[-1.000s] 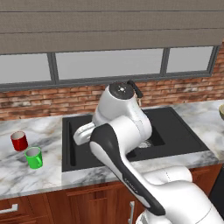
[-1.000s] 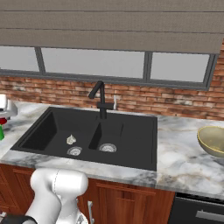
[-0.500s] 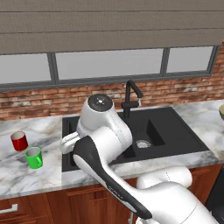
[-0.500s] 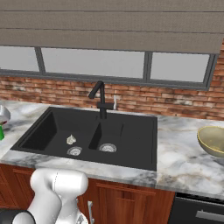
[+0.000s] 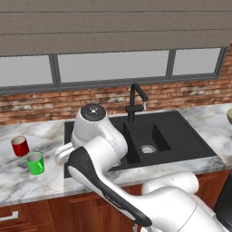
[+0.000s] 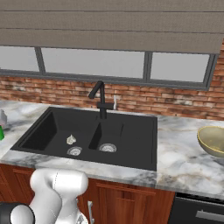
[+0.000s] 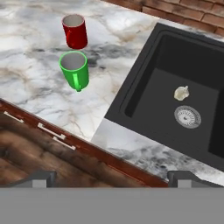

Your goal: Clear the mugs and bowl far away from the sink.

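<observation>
A: Arm first, left base view: since a second ago it has swung from over the sink (image 5: pixel 149 136) toward the mugs, its elbow now near the basin's left edge. Red mug (image 5: pixel 20 146) and green mug (image 5: pixel 35 163) sit on the tabletop (image 5: pixel 27 186), just beside each other, where they were.

B: Meaning?

A: My guess is the reach for a mug is starting; nothing is lifted yet.

B: Right base view?

A: Camera unchanged. One bowl (image 6: pixel 213 141) rests on the tabletop right of the sink, well apart from the mugs.

B: Hand view?

A: The tool (image 7: pixel 112 177) has its fingertips (image 7: pixel 41 177) spread wide apart, holding nothing. The green mug lies ahead and left of it, handle turned toward the tool; the red one just beyond. The sink is ahead to the right, with a small pale object (image 7: pixel 181 92) by its drain.

B: Count?

A: Two mugs, one bowl, one sink with two basins.
</observation>
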